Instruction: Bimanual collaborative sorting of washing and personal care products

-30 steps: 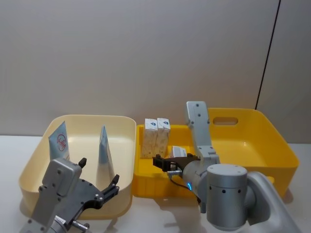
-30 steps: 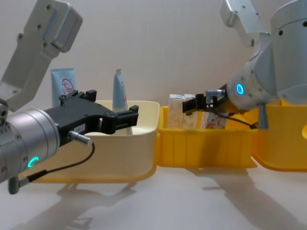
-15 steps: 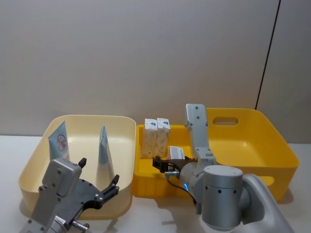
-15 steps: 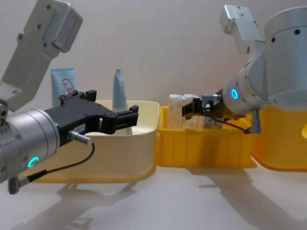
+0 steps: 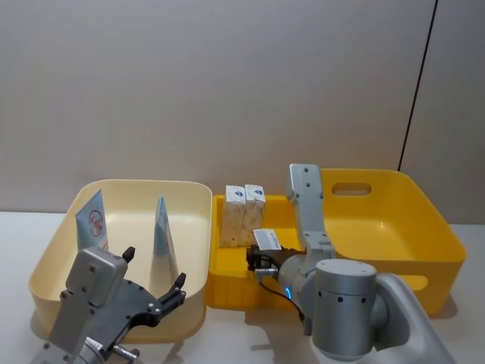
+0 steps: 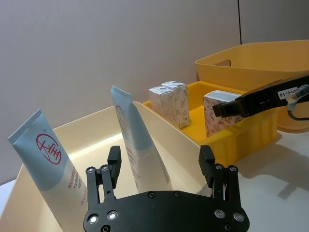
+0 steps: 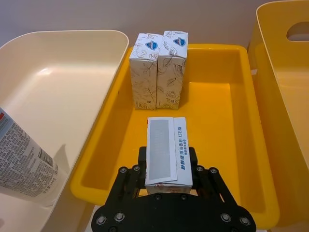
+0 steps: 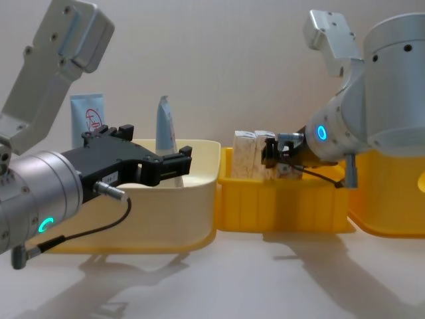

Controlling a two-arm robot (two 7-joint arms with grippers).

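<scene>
White carton (image 7: 166, 140) on its side, in right gripper (image 7: 167, 155)

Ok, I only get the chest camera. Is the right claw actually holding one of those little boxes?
Observer: Yes, the right wrist view shows the right gripper shut on a carton, near the front of the small yellow tray.
Operator: Any boxes in there already?
Observer: Two other cartons stand touching at its far end.
Operator: And my left claw?
Observer: The left gripper is open, with one tube straight ahead inside the cream bin.
</scene>
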